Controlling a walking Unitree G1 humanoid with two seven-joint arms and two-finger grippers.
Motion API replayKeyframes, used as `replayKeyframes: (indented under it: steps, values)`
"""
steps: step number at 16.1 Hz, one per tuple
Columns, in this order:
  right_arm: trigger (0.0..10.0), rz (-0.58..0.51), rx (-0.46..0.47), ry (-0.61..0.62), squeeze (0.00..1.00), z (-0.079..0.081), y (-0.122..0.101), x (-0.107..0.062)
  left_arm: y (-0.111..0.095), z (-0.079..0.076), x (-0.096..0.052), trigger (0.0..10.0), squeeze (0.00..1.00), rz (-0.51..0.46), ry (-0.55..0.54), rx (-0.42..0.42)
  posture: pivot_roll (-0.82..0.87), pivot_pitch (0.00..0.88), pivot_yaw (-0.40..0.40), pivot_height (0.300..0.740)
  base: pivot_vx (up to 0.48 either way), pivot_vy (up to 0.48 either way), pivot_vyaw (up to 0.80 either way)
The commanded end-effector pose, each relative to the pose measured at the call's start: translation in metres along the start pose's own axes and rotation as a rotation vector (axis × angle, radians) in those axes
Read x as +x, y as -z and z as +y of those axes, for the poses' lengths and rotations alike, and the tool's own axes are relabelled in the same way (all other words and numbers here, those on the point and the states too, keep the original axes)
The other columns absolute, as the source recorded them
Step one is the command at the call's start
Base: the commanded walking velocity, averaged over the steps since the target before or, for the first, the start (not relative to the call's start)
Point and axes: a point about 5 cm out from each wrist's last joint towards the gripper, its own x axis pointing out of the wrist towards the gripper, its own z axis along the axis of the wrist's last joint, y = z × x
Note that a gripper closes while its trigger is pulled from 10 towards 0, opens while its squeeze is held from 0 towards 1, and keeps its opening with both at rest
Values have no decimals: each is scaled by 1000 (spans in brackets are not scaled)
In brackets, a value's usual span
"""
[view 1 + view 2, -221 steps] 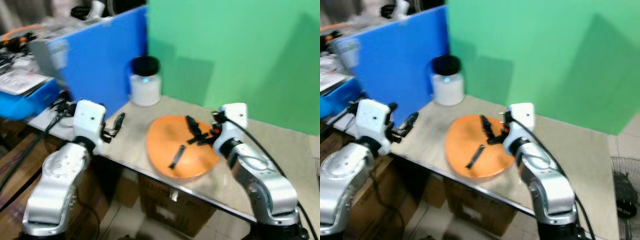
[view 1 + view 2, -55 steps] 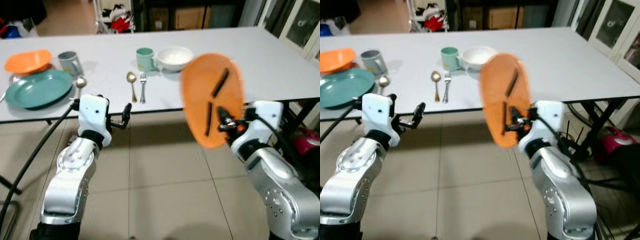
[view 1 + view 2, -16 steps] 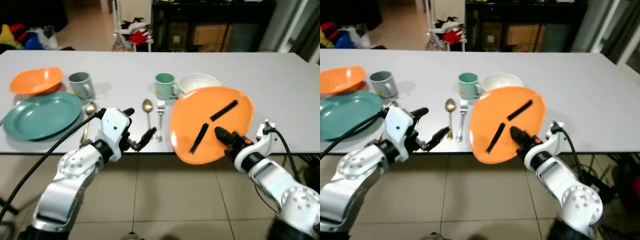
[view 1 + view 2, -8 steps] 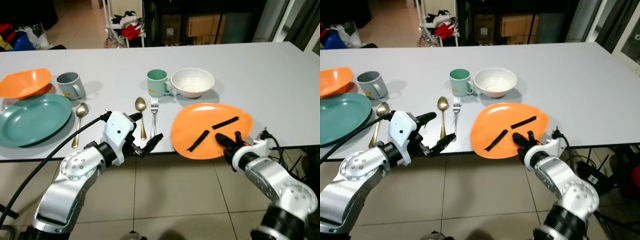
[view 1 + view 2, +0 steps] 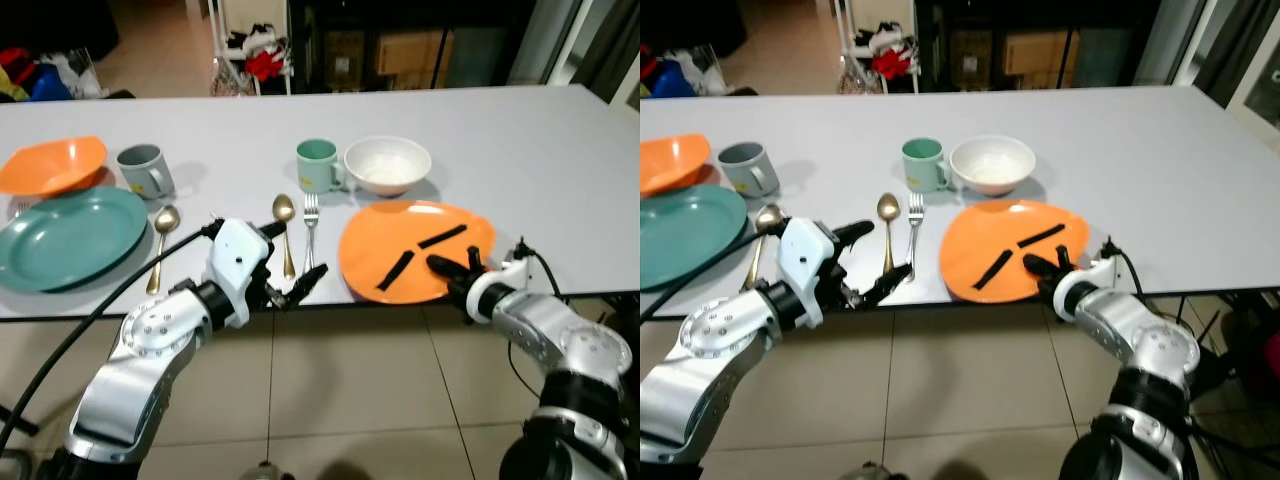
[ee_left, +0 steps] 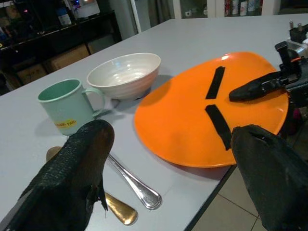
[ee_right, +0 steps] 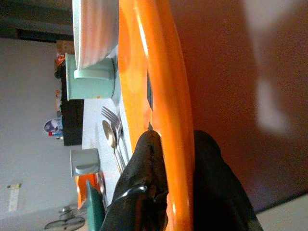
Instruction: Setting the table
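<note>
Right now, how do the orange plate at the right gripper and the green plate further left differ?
The orange plate has two black strips across its face; the green plate looks plain. The orange plate is clamped at its near rim by the right gripper and overhangs the table edge; the green plate lies free of either gripper, near the table's left end. A white bowl sits behind the orange plate, an orange bowl behind the green. Both lie face up.
</note>
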Motion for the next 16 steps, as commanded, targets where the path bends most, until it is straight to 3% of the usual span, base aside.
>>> replayKeyframes:
  steps: [1,6,12,15,16]
  values:
    - [10000,44,-32,32,0,0,5,7,-1,-1,2,10000,0,4,17,17,87,0,45,740,0,0,0]
    - [10000,64,-63,59,0,0,13,29,-1,-1,3,10000,0,3,20,19,91,0,47,740,0,0,0]
    - [10000,-12,-64,68,0,3,8,48,-1,0,3,10000,0,3,21,29,101,0,48,740,0,0,0]
    - [10000,-52,-6,83,0,-4,3,49,-2,2,3,10000,0,1,17,36,110,0,47,740,0,0,0]
    - [10000,-65,34,73,55,-6,0,49,-2,2,4,10000,0,0,17,36,111,0,46,740,0,0,0]
